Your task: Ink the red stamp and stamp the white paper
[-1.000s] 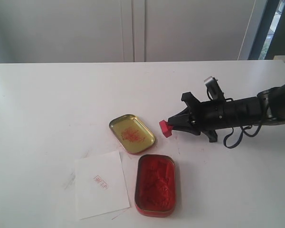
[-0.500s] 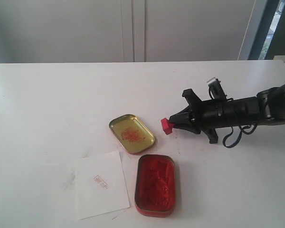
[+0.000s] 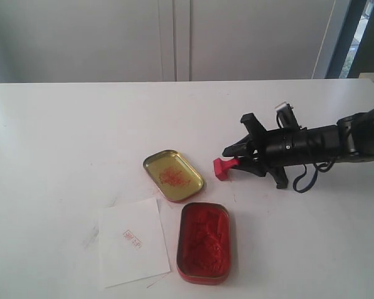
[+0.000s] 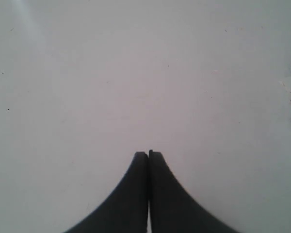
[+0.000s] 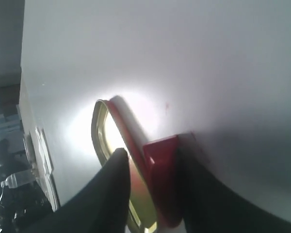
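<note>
Reading the red stamp (image 3: 222,168) as set down: it lay on the white table (image 3: 81,137), apparently tipped on its side, with the blocky base toward the gold lid (image 3: 173,175) and the handle toward the arm. It was just beside the lid's near rim and well apart from the white paper (image 3: 133,242). The paper carried a small red print (image 3: 132,237), so I judged the stamping done and the step in hand a clean release.

The right gripper (image 3: 232,158) had its jaws spread, with the stamp at the tips between them. In the right wrist view there was a clear gap between one finger (image 5: 111,194) and the stamp (image 5: 162,184), with the lid rim (image 5: 103,131) showing through it. On the other side I couldn't tell whether the finger touched the handle.

To do it well:
- keep the jaws wide and back out straight along the finger axis, no sideways sweep
- lift slightly first if that far finger was in contact, otherwise the stamp could drag
- don't push forward, since the stamp could be knocked into the lid
- the inked face was probably wet, so any roll would smear the table

The red ink tin (image 3: 203,242) sat next to the paper, clear of the exit path. The left gripper (image 4: 148,154) was closed and empty over bare table, not involved.
</note>
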You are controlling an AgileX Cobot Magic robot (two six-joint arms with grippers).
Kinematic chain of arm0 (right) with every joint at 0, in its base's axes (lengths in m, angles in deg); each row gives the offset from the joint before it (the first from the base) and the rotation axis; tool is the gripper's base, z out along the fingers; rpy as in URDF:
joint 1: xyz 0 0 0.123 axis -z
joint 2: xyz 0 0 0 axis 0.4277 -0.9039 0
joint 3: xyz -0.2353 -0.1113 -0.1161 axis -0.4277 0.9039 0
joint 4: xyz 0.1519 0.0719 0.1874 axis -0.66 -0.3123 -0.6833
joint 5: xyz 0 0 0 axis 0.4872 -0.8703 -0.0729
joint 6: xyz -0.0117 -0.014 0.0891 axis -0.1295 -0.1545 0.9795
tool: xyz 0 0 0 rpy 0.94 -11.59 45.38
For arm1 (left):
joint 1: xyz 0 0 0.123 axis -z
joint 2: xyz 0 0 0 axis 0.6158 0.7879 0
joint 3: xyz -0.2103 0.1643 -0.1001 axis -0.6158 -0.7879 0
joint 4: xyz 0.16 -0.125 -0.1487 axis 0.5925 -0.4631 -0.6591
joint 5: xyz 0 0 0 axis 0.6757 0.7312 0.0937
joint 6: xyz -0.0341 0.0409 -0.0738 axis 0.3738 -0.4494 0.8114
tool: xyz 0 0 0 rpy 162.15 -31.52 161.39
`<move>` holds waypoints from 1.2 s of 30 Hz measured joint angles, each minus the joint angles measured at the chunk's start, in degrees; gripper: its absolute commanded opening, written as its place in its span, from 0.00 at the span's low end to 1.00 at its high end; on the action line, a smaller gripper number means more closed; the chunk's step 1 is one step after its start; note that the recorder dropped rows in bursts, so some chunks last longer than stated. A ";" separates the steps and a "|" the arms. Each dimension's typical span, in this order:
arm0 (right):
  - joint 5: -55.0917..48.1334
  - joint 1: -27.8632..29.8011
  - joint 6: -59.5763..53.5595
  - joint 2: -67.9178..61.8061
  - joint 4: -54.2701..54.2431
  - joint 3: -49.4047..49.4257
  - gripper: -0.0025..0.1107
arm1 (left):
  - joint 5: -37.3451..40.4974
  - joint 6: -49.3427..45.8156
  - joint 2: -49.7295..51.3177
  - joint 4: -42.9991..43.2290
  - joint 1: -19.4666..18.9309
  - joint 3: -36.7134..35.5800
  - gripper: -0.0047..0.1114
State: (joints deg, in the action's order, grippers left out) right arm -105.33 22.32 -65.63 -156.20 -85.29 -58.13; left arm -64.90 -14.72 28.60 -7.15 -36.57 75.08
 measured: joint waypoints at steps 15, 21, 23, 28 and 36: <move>11.44 0.13 4.48 2.05 3.01 -0.09 0.30 | 0.00 0.00 0.00 0.00 0.00 0.00 0.04; 15.54 1.16 6.58 3.51 5.37 0.01 0.30 | 0.00 0.00 0.00 0.00 0.00 0.00 0.04; 16.70 1.33 6.86 4.18 6.77 0.01 0.30 | 0.00 0.00 0.00 0.00 0.00 0.00 0.04; 18.42 1.42 7.37 6.18 12.18 0.28 0.27 | 0.00 0.00 0.00 0.00 0.00 0.00 0.04; 17.95 1.42 15.83 12.72 30.73 0.28 0.02 | 0.00 0.00 0.00 0.00 0.00 0.00 0.04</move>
State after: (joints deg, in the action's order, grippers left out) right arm -87.38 23.74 -49.80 -143.47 -54.56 -57.85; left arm -64.90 -14.72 28.60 -7.15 -36.57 75.08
